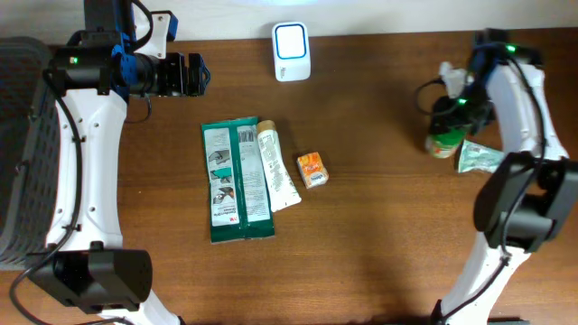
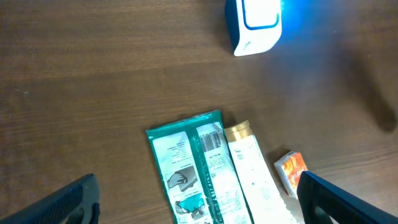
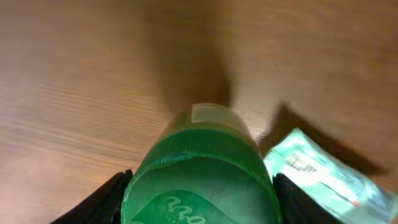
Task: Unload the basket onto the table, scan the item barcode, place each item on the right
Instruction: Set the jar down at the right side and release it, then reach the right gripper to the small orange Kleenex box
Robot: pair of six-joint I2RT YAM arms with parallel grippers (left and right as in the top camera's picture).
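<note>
A jar with a green lid (image 1: 442, 143) is at the right side of the table, and my right gripper (image 1: 445, 129) is shut on it from above. In the right wrist view the green lid (image 3: 202, 180) fills the space between both fingers (image 3: 112, 199). The white scanner (image 1: 292, 51) with its blue-lit window stands at the back centre and also shows in the left wrist view (image 2: 255, 25). My left gripper (image 1: 194, 75) hovers open at the back left, nothing between its fingers (image 2: 68, 202).
A green flat packet (image 1: 235, 181), a white tube (image 1: 277, 169) and a small orange box (image 1: 312, 170) lie mid-table. A mint-green packet (image 1: 479, 158) lies just right of the jar. A grey basket (image 1: 18, 135) stands at the left edge.
</note>
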